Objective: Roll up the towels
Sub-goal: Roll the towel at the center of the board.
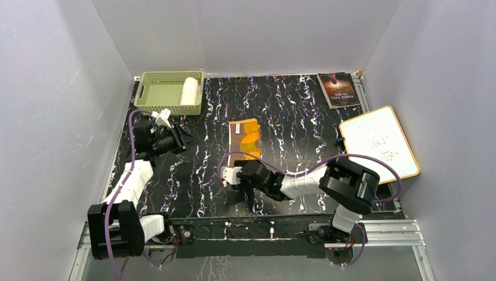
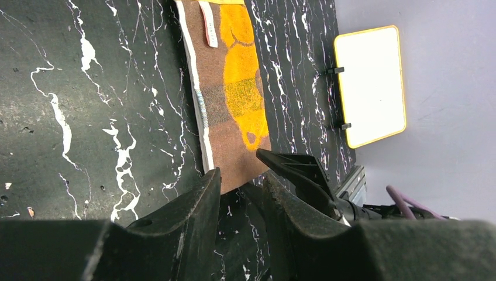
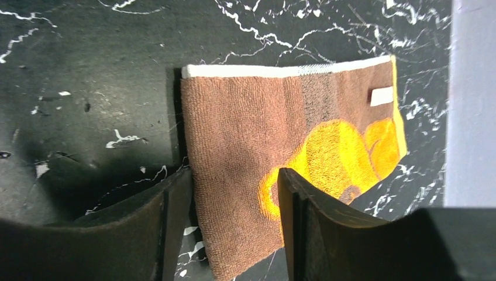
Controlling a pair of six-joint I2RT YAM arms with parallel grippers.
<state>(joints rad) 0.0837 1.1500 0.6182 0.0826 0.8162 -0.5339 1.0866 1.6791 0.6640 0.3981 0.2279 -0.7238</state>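
1. Step in hand: the second towel. The cream towel already sits as a roll in the right end of the green basket, so that one looks done. The orange-yellow towel lies flat and unrolled in the middle of the table, folded into a strip running away from the arms.
2. The right gripper is at the strip's near short end with its jaws apart. One finger is just outside the cloth's near edge and the other is over the brown pile, so the middle of that edge lies between them. Nothing is clamped, and I can't tell whether the fingertips touch the table.
3. The left gripper hangs to the left of the towel and apart from it. Its jaws stand a narrow gap apart and hold nothing.
4. By my reading this is the start of the roll, and about half the task is done.
5. The next move calls for pinching that near end (a thin edge lying flat on the marble, so a finger has to get under it rather than skate over). It would then be turned over onto itself and rolled toward the far end.
6. Risk: if only one corner is caught, the roll may run skew, and the left gripper could steady the other side
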